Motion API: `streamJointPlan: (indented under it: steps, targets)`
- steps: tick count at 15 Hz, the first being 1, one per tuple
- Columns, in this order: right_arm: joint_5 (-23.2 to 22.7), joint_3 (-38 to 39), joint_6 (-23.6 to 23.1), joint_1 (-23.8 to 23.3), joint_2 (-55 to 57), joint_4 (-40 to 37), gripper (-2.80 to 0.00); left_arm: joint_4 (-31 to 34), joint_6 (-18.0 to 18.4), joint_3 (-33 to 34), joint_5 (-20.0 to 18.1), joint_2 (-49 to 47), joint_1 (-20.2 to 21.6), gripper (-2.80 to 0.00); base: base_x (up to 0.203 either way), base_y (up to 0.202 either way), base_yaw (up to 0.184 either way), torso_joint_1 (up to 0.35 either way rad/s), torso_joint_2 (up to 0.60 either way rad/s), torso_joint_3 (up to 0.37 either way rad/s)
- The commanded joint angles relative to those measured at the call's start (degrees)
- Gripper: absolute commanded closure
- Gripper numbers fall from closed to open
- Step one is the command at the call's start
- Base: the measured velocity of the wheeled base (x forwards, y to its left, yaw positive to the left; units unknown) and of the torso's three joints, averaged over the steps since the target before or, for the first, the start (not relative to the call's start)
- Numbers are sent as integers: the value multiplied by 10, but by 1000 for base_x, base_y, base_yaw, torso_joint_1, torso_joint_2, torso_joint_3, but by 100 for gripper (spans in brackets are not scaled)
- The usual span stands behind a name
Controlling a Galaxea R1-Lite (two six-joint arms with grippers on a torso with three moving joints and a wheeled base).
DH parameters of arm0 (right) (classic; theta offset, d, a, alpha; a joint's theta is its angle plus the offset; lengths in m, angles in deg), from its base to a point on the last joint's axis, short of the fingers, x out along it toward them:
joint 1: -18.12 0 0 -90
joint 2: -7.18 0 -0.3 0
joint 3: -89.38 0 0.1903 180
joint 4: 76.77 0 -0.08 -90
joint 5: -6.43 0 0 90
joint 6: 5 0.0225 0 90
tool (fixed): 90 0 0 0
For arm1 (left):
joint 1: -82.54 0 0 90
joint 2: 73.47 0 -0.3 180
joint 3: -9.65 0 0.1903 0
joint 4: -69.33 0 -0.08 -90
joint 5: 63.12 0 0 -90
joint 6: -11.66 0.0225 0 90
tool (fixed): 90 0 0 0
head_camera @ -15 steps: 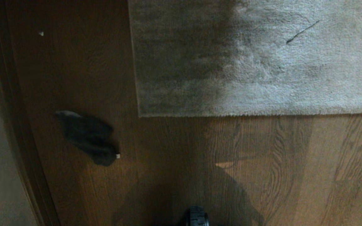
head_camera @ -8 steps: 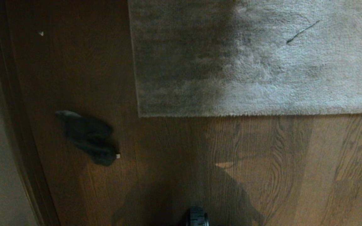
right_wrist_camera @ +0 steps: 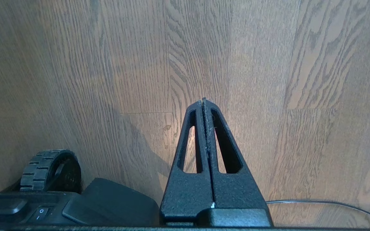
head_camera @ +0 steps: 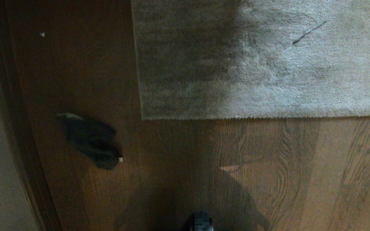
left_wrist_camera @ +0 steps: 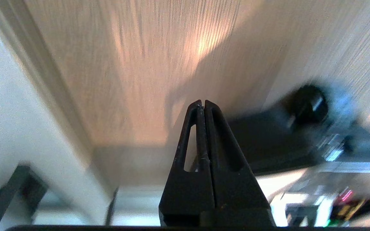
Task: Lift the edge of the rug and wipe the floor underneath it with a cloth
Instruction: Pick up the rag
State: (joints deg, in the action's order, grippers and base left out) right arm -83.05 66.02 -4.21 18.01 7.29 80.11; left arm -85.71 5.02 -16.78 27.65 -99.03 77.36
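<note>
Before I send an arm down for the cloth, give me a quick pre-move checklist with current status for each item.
1. The cloth located and free to pick: ok. It lies crumpled on the floor, left of the rug corner, apart from it.
2. The rug edge flat, not yet lifted: ok.
3. Left gripper empty: ok. It is shut on nothing.
4. Left gripper ready to grasp: not ok; it needs opening first.
5. Right gripper empty: ok. It is shut, above bare floor beside the base wheel.
6. Cable on the floor near the right gripper: cannot tell whether it will be in the way.
</note>
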Motion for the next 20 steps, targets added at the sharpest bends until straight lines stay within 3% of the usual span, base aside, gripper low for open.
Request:
streamJointPlan:
  steps: [1, 7, 9, 12, 14, 17, 20]
  targets:
    - [0, 0, 0, 0, 0, 0, 0, -1, -12, -23, 1, -24, -7, 0, 0, 0, 0, 0, 0, 0]
    - [0, 0, 0, 0, 0, 0, 0, -4, -21, -29, 7, -91, -11, 0, 0, 0, 0, 0, 0, 0]
    - [0, 0, 0, 0, 0, 0, 0, -32, -22, -28, 13, -135, -10, 0, 0, 0, 0, 0, 0, 0]
    - [0, 0, 0, 0, 0, 0, 0, -129, -24, -27, 18, -251, 11, 0, 0, 0, 0, 0, 0, 0]
    - [0, 0, 0, 0, 0, 0, 0, -230, -24, -27, 17, -348, 41, 0, 0, 0, 0, 0, 0, 0]
    - [0, 0, 0, 0, 0, 0, 0, -377, -20, -29, 11, -463, 101, 0, 0, 0, 0, 0, 0, 0]
    - [0, 0, 0, 0, 0, 0, 0, -449, -6, -28, -13, -512, 170, 0, 0, 0, 0, 0, 0, 0]
